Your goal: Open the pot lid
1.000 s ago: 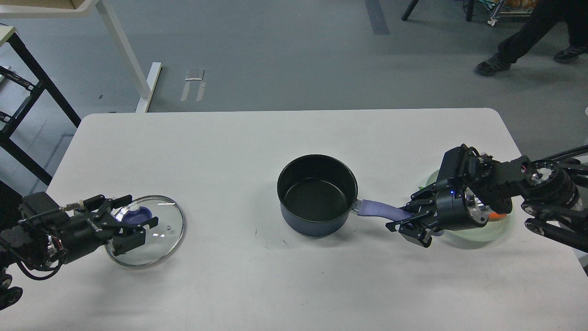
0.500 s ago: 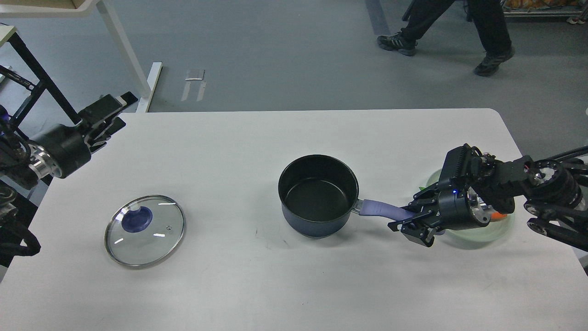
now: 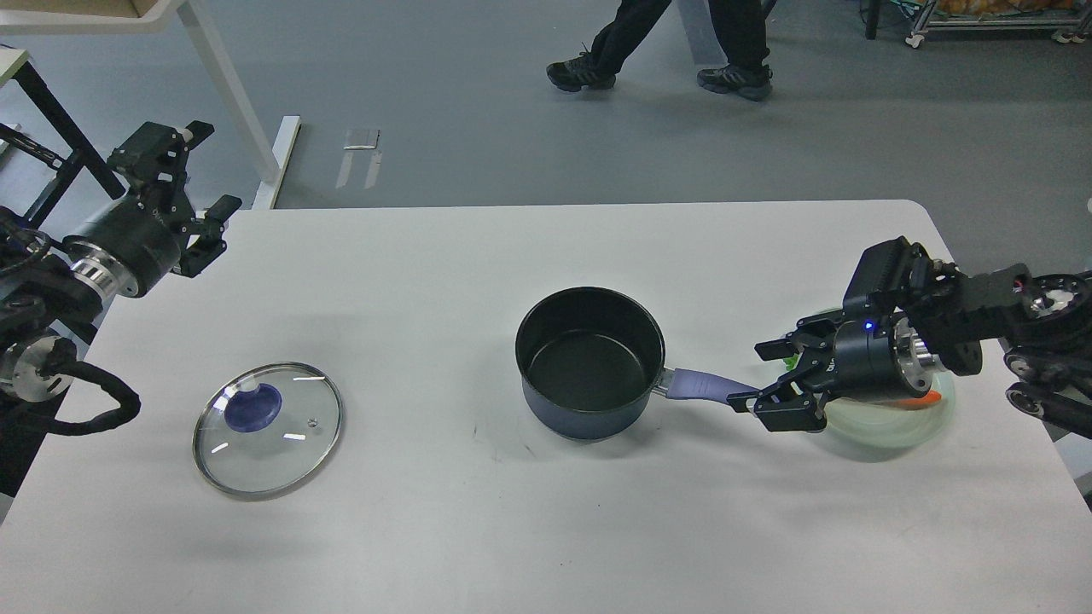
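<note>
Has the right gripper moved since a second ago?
Yes. The right gripper has opened and backed off rightward from the pot, leaving its handle free.

Pot (image 3: pixel 589 362) handle end hidden behind right claw (image 3: pixel 772 379); can't tell if anything touches it. Glass plate (image 3: pixel 887 426) mostly covered by the right arm, only an orange sliver and a bit of green of its contents showing. Person (image 3: pixel 674 43) cut off by top edge, legs only. Table (image 3: pixel 478 520) near edge runs out of frame.

Lid (image 3: pixel 268 428) flat on the worktop (image 3: pixel 478 529), well left of the open pot (image 3: pixel 589 362), both end effectors spread.
</note>
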Controlling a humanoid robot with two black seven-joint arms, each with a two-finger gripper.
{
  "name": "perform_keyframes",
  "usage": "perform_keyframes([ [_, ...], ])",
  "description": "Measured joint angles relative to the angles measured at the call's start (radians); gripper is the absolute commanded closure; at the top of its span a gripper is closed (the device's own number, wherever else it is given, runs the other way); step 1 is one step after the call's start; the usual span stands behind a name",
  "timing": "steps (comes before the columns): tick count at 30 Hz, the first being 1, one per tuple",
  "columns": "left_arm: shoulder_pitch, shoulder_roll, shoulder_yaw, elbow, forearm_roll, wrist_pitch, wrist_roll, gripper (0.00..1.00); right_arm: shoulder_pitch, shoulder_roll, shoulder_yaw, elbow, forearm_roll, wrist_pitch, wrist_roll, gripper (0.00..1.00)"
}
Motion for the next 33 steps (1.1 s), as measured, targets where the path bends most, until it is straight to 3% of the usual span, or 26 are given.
perform_keyframes([
  [6, 0.006, -0.007, -0.004, 0.047, -0.108, -0.061, 0.000, 0.01, -0.003, -0.073, 0.136, 0.020, 0.310, -0.018, 0.000, 0.01],
  [10, 0.030, -0.021, -0.020, 0.050, -0.136, -0.070, 0.000, 0.01, -0.024, -0.064, 0.166, -0.028, 0.644, -0.107, 0.000, 0.01],
  [17, 0.118, -0.086, -0.132, 0.053, -0.141, -0.080, 0.000, 0.01, -0.091, 0.082, 0.182, -0.119, 1.218, -0.360, 0.000, 0.01],
  [21, 0.129, -0.139, -0.162, 0.088, -0.138, -0.071, 0.000, 0.01, -0.122, 0.194, 0.191, -0.200, 1.411, -0.407, 0.000, 0.01],
  [26, 0.131, -0.181, -0.169, 0.134, -0.134, -0.075, 0.000, 0.01, -0.201, 0.326, 0.259, -0.326, 1.615, -0.363, 0.000, 0.00],
  [29, 0.133, -0.186, -0.170, 0.149, -0.133, -0.083, 0.004, 0.01, -0.256, 0.371, 0.310, -0.380, 1.698, -0.245, 0.000, 0.00],
  [33, 0.149, -0.188, -0.202, 0.152, -0.132, -0.089, 0.044, 0.01, -0.311, 0.391, 0.337, -0.430, 1.772, -0.018, 0.000, 0.00],
])
